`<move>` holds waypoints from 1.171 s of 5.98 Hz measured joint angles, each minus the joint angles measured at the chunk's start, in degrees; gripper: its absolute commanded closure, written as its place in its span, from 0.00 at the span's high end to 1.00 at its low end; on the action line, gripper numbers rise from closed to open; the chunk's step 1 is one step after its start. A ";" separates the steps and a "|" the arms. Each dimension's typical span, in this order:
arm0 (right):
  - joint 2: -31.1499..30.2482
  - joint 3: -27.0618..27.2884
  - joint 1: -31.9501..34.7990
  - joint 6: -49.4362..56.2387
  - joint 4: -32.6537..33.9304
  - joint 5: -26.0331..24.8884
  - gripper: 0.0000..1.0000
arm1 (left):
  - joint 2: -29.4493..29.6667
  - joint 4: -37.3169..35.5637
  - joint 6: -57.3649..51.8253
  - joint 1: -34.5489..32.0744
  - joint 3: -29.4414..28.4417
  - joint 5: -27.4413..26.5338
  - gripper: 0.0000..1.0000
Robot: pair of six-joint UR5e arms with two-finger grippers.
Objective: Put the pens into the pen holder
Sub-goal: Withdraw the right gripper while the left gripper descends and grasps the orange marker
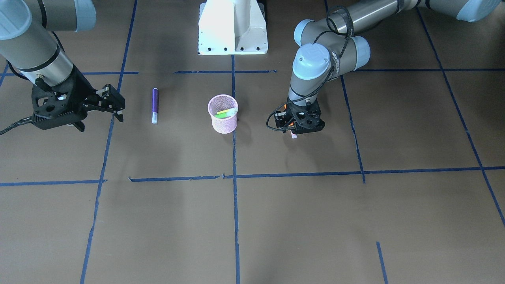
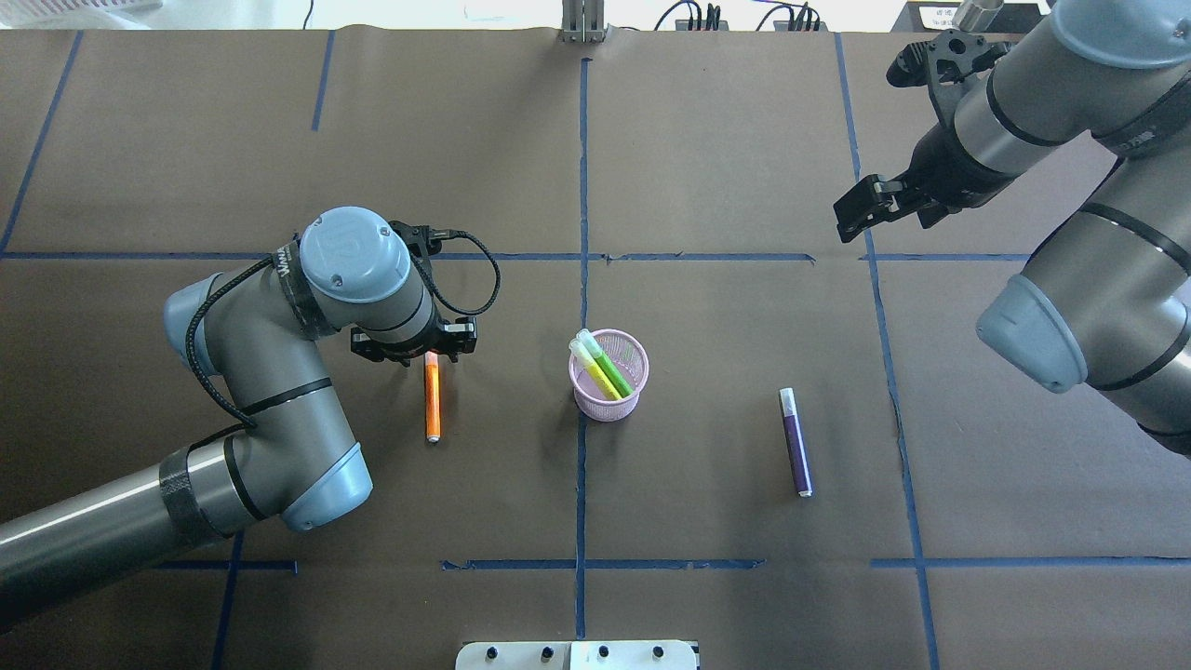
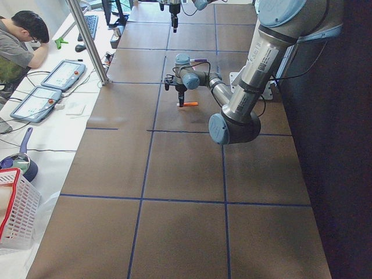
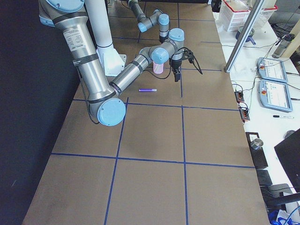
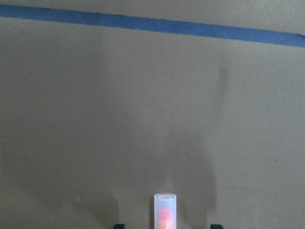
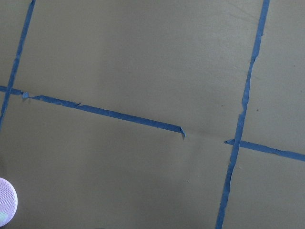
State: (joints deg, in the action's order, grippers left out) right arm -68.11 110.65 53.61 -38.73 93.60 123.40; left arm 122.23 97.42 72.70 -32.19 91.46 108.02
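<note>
Left gripper (image 2: 423, 354) low over cap end of slim orange marker pen (image 2: 433, 405), lying near small pink wire-mesh pen holder (image 2: 609, 404), robot's-left side; jaws apart astride it. Likely light, stiff, slick: pinch across barrel. Right gripper (image 1: 118, 106) well away from holder, jaws apart

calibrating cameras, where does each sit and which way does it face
Front-facing: across brown taped table, facing white base; left arm, right arm.
Overhead: behind robot, looking down; both arms.
Exterior left: table's left end; left arm nearest.
Exterior right: opposite end; right arm nearest.
Left wrist: down onto slim orange marker pen; fingertips only.
Right wrist: down onto table; no body.
Front-facing, overhead share round pink wire-mesh pen holder.
</note>
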 measured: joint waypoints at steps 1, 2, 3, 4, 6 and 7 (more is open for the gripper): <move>-0.05 0.00 0.01 0.02 0.00 0.00 1.00 | 0.02 0.04 -0.03 0.19 -0.16 0.00 0.61; -0.08 0.00 0.01 -0.01 0.00 -0.03 1.00 | 0.03 0.05 -0.03 0.24 -0.20 0.00 0.57; -0.12 0.01 0.01 -0.02 0.00 -0.07 1.00 | 0.03 0.05 0.01 0.27 -0.23 0.00 0.40; -0.15 0.00 0.01 -0.02 0.00 -0.08 1.00 | 0.03 0.05 0.08 0.28 -0.23 0.00 0.29; -0.12 0.00 0.01 -0.02 0.00 -0.09 1.00 | 0.07 0.05 0.18 0.48 -0.23 0.02 0.05; -0.10 0.01 0.01 -0.03 0.00 -0.09 1.00 | 0.09 0.03 0.20 0.52 -0.21 0.07 0.02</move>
State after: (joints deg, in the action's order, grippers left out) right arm -68.21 110.65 53.61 -38.76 93.60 123.31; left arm 122.32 97.45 72.90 -31.67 91.25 108.08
